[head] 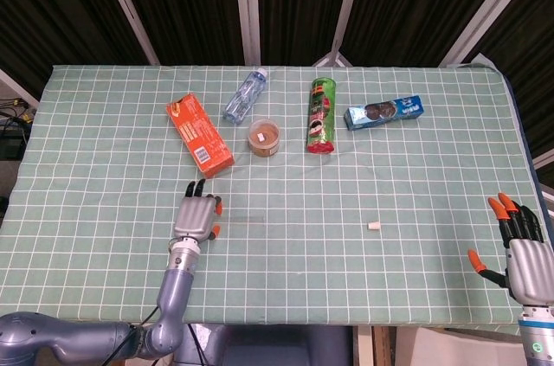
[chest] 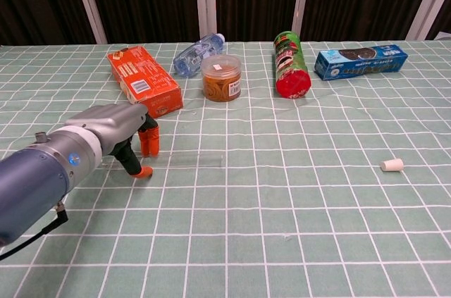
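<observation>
Orange box [head: 200, 134] lies at twelve o'clock from your left hand [head: 196, 217], long axis running eleven to five; that hand, fingers partly closed about a clear tube, sits far nearer than the right.

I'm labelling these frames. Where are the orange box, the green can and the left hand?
orange box [head: 200, 134], head view, middle of its top face.
green can [chest: 289, 61], chest view, middle of its lying side.
left hand [head: 196, 215], head view, back of the hand.
</observation>
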Robot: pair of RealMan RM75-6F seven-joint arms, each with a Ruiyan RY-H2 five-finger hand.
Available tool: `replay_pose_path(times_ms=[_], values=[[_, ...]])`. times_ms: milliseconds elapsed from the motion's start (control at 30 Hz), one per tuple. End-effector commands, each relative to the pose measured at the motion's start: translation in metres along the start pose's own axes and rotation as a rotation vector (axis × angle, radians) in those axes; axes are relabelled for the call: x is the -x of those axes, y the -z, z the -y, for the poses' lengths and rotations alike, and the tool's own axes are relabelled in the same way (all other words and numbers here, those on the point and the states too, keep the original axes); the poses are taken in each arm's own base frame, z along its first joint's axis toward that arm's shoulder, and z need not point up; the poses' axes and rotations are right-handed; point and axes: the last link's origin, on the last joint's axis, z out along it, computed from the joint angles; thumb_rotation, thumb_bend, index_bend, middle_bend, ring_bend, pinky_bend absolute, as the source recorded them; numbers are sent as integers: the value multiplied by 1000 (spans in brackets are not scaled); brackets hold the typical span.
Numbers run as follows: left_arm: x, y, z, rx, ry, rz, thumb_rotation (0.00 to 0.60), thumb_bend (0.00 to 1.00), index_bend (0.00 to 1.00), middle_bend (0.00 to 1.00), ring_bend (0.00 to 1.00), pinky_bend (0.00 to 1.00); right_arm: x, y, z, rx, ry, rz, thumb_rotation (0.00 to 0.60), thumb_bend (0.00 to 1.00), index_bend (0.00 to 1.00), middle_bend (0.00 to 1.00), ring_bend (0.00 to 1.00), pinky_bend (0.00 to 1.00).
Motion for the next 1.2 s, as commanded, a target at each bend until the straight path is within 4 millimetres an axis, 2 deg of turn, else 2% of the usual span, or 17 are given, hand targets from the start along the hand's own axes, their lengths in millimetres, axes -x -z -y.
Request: replay_pose_path(times_ms=[33, 200, 367, 867, 1200], values=[[0, 0, -1, -2, -4, 5, 600, 470, 505, 420, 44, 0, 0, 0, 0, 0, -1, 0, 600, 336, 0, 0, 0, 0], [1, 1, -2, -1, -3, 7, 600, 601, 536, 456, 55, 0, 0, 0, 0, 1, -4, 0, 600, 337, 0, 0, 0, 0], [-1, 2, -2, 8, 8, -1, 600, 667, 552, 479, 65, 0, 0, 1, 0, 1, -6, 0, 600, 336, 0, 0, 0, 0], [-27, 5, 4, 83, 96, -97, 600, 679, 558, 485, 66, 0, 1, 2, 0, 4, 0, 6, 600, 337, 0, 0, 0, 0], [-49, 9, 35, 190, 160, -185, 600, 679, 560, 485, 66, 0, 6, -1, 0, 18, 16, 61, 600, 337, 0, 0, 0, 0]])
